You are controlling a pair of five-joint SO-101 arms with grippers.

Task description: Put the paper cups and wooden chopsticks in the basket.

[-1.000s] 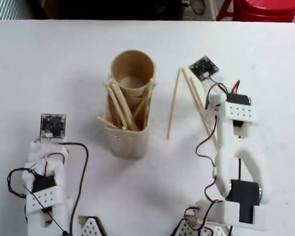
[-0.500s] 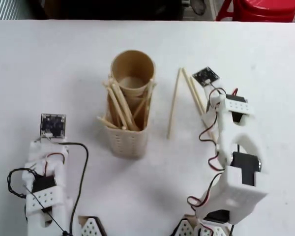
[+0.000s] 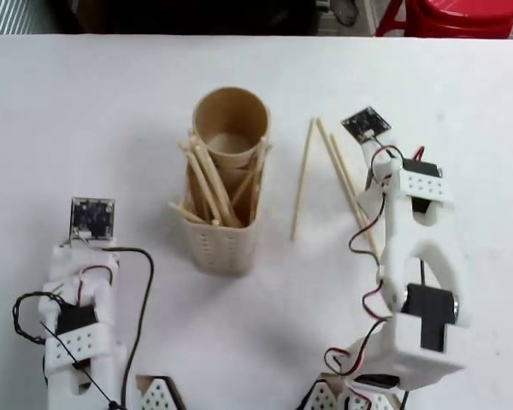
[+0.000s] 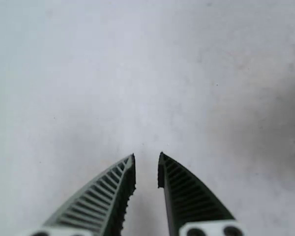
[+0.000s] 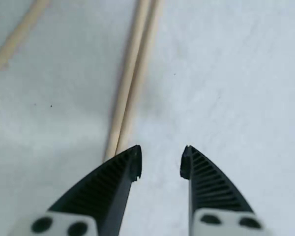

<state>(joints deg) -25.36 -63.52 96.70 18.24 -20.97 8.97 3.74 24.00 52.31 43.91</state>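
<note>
No writing, label or number can be read in any view. Any print on the two small circuit boards [image 3: 92, 217] is too fine to tell.

**Basket at mid-table, loose chopsticks to its right, an arm on either side**

The basket [image 3: 221, 231] stands on the table [image 3: 85, 94]. The paper cup [image 3: 231, 124] sits in it, with a bundle of chopsticks [image 3: 207, 192] in it around the cup's sides. Near the basket's right side a single chopstick [image 3: 302, 179] lies on the table. A pair of chopsticks [image 3: 342, 175] lies farther right, touching side by side, their far ends close to the single one's. The right arm [image 3: 415, 256] stands right of the basket, past the pair, and one fingertip of the right gripper [image 5: 161, 160] is just beside the pair. The left arm [image 3: 77, 316] stands left of the basket and nearer than it, with the left gripper [image 4: 146, 157] over the table.
</note>
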